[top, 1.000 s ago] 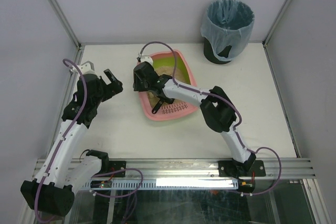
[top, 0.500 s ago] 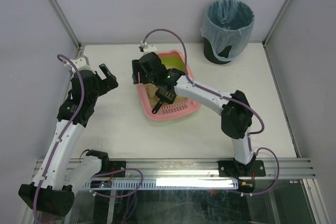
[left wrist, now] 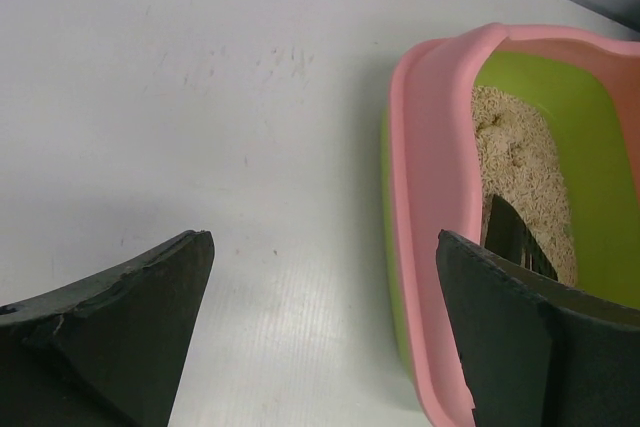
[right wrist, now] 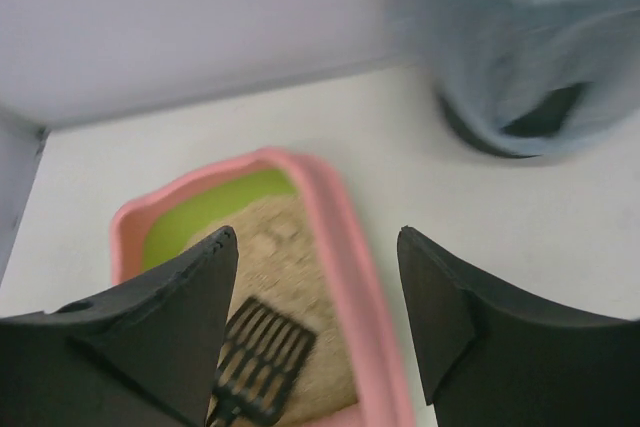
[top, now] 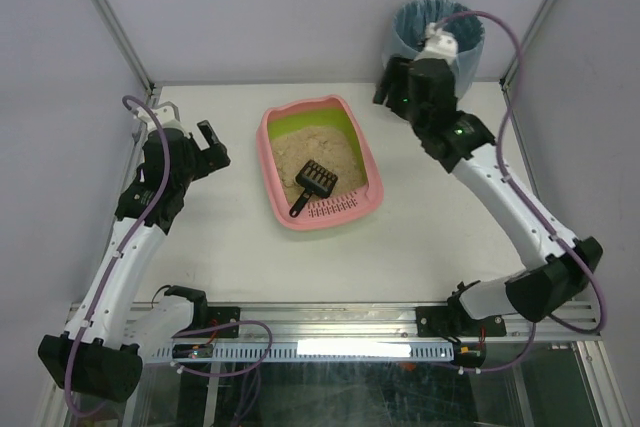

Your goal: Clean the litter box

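The left fingers (left wrist: 110,337) stand spread as wide as they go, holding nothing, above the bare white worktop (top: 220,237). The right fingers (right wrist: 160,327) are parted too, and empty, raised beside the round black bin lined with a blue bag (right wrist: 500,37) in the far right corner. Between the two arms sits the shallow pink plastic litter box with a lime-green inner wall (top: 267,152), beige litter heaped inside. A small black slotted scoop (top: 315,182) lies in it, head on the litter, handle angled over the slotted pink ledge at the near end. A second ago the right arm reached into the tray over that scoop. It has since swung clear to the bin, while the scoop lies where it was. The tray's long side lies near the left fingers, well apart from the right.
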`<state>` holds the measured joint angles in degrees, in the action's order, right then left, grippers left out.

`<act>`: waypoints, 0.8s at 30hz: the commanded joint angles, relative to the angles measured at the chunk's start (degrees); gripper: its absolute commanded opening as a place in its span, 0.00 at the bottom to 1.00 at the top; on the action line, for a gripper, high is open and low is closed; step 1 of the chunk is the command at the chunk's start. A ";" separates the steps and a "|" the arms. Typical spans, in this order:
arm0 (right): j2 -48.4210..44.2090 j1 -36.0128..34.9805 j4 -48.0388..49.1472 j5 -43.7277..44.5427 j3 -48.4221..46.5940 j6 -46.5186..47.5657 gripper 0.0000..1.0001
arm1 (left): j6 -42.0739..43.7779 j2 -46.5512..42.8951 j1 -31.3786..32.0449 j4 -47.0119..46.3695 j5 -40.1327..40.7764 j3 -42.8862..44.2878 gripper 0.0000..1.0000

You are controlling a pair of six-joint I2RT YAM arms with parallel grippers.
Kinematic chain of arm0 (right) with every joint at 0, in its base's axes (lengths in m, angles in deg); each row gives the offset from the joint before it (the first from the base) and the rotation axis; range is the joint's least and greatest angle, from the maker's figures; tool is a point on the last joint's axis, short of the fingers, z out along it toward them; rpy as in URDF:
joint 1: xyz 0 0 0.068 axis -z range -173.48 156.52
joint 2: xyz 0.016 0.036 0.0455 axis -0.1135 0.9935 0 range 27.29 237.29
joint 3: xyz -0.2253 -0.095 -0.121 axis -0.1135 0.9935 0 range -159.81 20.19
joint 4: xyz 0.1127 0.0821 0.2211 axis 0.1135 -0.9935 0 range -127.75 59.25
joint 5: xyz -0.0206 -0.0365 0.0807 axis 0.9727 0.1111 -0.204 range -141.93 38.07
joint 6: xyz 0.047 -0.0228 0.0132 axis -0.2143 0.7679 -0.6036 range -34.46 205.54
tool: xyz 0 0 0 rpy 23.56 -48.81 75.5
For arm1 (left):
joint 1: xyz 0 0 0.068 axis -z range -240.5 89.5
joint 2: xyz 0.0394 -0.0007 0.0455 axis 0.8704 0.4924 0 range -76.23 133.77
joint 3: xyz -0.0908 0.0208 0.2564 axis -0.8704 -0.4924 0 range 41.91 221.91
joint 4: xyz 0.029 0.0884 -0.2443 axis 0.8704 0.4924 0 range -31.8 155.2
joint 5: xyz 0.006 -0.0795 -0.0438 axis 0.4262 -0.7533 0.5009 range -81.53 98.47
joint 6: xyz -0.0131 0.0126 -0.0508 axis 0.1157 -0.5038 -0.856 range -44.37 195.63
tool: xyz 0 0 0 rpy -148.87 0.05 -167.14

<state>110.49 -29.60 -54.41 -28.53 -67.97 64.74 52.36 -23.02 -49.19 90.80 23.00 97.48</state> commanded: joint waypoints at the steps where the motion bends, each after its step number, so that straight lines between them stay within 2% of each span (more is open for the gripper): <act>1: -7.97 11.57 1.46 3.98 2.14 -0.14 0.68 | 0.54 1.34 0.38 -3.89 -2.40 1.24 0.99; 6: -5.15 23.54 -1.69 1.23 -1.63 -1.94 0.68 | -0.58 2.36 0.41 -4.14 -4.66 -0.06 0.99; 9: -2.71 27.87 -2.60 -3.04 -3.19 -4.03 0.68 | -2.13 3.40 0.40 -4.95 -6.67 0.42 0.99; 13: -2.04 29.33 -2.86 -7.17 -1.93 -5.99 0.68 | -3.88 8.67 2.05 -8.08 -8.35 3.48 0.99; 17: -3.29 29.35 -2.37 -10.01 0.95 -7.20 0.68 | -3.77 18.04 8.01 -8.86 -1.93 8.99 0.99; 20: -4.84 29.29 -1.34 -11.19 3.24 -7.42 0.68 | -4.65 24.47 9.35 -8.87 -0.79 12.04 0.90; 24: -6.18 29.35 -1.02 -10.90 5.12 -6.67 0.68 | -4.19 30.51 11.94 -8.38 3.03 14.42 0.84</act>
<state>108.24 -0.31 -58.12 -38.02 -63.44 58.40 48.73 3.76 -39.00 84.40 20.99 107.77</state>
